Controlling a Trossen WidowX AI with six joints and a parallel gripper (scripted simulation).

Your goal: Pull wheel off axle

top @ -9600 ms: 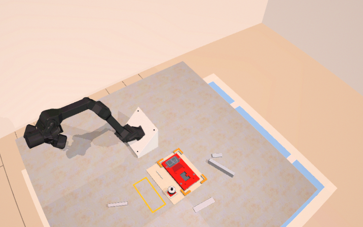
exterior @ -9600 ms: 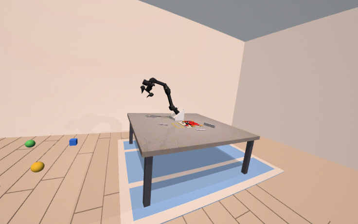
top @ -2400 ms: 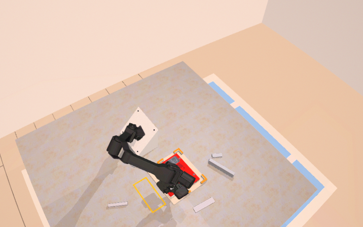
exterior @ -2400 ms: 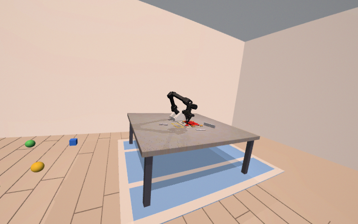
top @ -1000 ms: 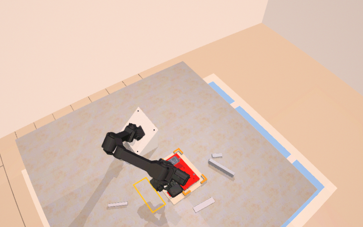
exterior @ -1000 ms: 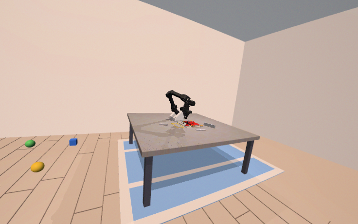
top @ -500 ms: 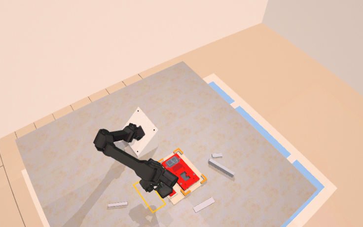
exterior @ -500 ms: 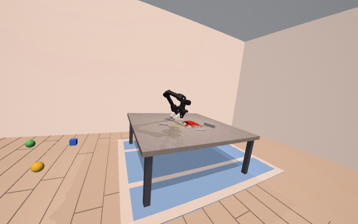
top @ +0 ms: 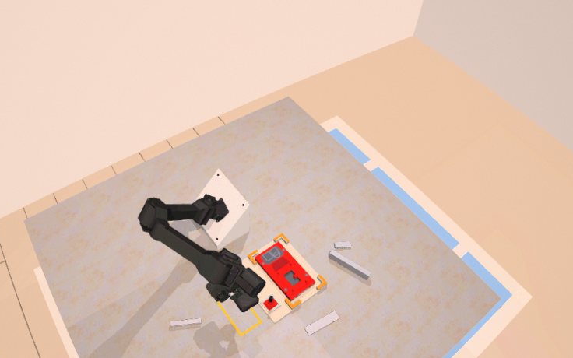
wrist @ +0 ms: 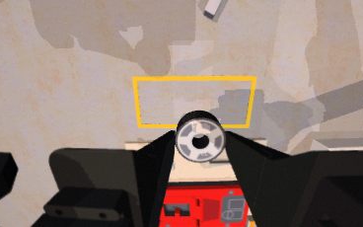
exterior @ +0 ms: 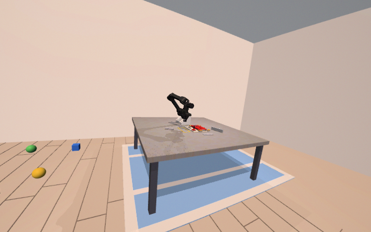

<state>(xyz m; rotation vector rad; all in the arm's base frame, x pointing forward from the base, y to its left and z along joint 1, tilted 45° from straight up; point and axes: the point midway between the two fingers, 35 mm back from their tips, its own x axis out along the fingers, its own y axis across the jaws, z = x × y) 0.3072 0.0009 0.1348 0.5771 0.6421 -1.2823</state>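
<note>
My gripper [wrist: 199, 135] [top: 237, 303] is shut on the wheel [wrist: 199, 142], a small grey wheel with a black tyre seen face-on between the two black fingers. It is held above the table, and in the wrist view it overlaps the near line of the yellow marked rectangle [wrist: 192, 78] [top: 229, 318]. The upright black axle [top: 271, 300] stands bare on its small red base, just right of the gripper in the top view. The wheel is hidden by the gripper in the top and exterior views.
A red board [top: 283, 272] [wrist: 202, 207] lies on a beige plate with orange corner marks beside the axle. Several grey bars lie on the table: [top: 349, 264], [top: 321, 322], [top: 185, 321], [wrist: 215, 7]. The arm's white base plate [top: 222, 208] is behind.
</note>
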